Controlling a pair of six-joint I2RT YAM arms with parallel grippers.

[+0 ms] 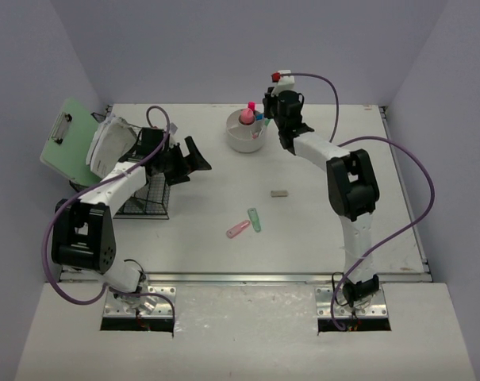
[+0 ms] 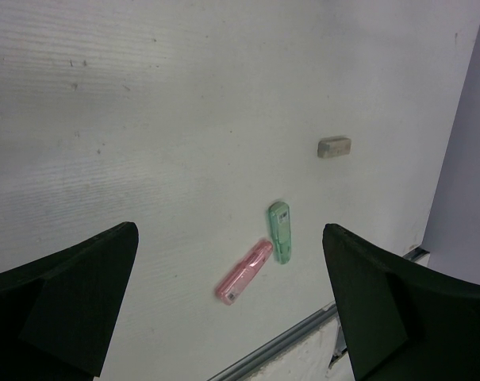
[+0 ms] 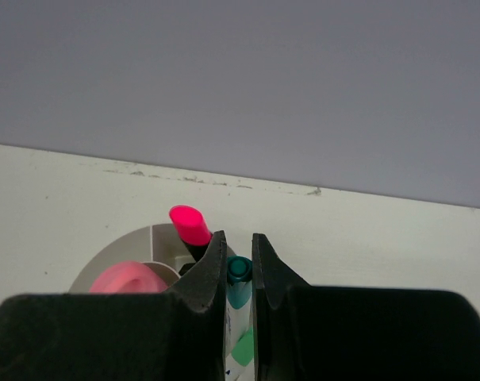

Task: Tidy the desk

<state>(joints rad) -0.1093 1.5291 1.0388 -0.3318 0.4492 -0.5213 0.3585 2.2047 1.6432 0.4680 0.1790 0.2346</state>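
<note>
The desk (image 1: 208,230) is an off-white tabletop between lavender walls. My right gripper (image 1: 265,117) hangs over a white round holder (image 1: 241,141) at the back, shut on a teal-capped white marker (image 3: 239,274) standing in the holder (image 3: 124,242). My right gripper (image 3: 239,242) has its jaws close around the marker. A pink-capped marker (image 3: 190,225) and a pink roll (image 3: 128,278) sit beside it. My left gripper (image 1: 193,159) is open and empty above the desk's left side. A pink highlighter (image 2: 244,272), a green highlighter (image 2: 280,232) and a grey eraser (image 2: 333,146) lie loose below my left gripper (image 2: 228,238).
A black wire basket (image 1: 148,198) stands at the left under my left arm. A green clipboard (image 1: 69,139) and white papers (image 1: 109,143) lean at the far left. The metal rail (image 2: 279,343) runs along the front edge.
</note>
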